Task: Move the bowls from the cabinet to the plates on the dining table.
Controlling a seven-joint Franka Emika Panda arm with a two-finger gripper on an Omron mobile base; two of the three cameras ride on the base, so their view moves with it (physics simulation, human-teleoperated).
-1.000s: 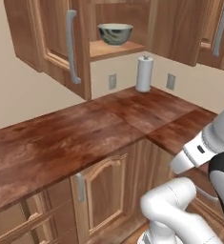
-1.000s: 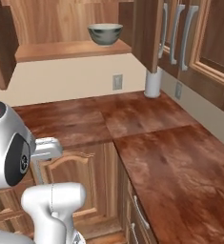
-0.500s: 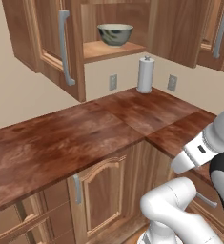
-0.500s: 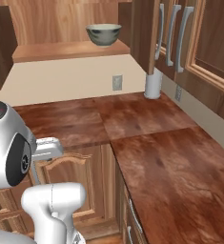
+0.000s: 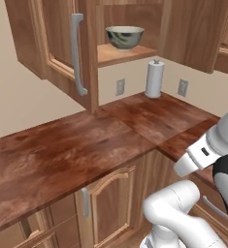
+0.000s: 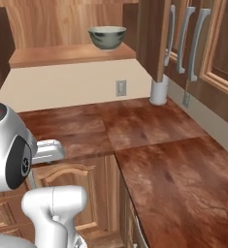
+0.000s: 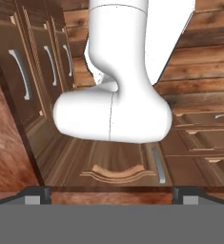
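Here, one bowl [image 5: 124,37], grey-green with dark markings and a cream inside, sits upright on the open shelf of the wall cabinet [image 5: 62,46], whose door with a long grey handle [image 5: 76,53] stands swung open. One white paper-towel roll [image 5: 154,79] stands on the counter [image 5: 67,155] below. The gripper [image 7: 111,193], folded low near the base, looks down with its fingertips spread wide and empty.

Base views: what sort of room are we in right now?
Most likely a home kitchen: a wooden counter turning a corner, an open wall cabinet with a bowl on its shelf, and a paper towel roll by wall outlets.
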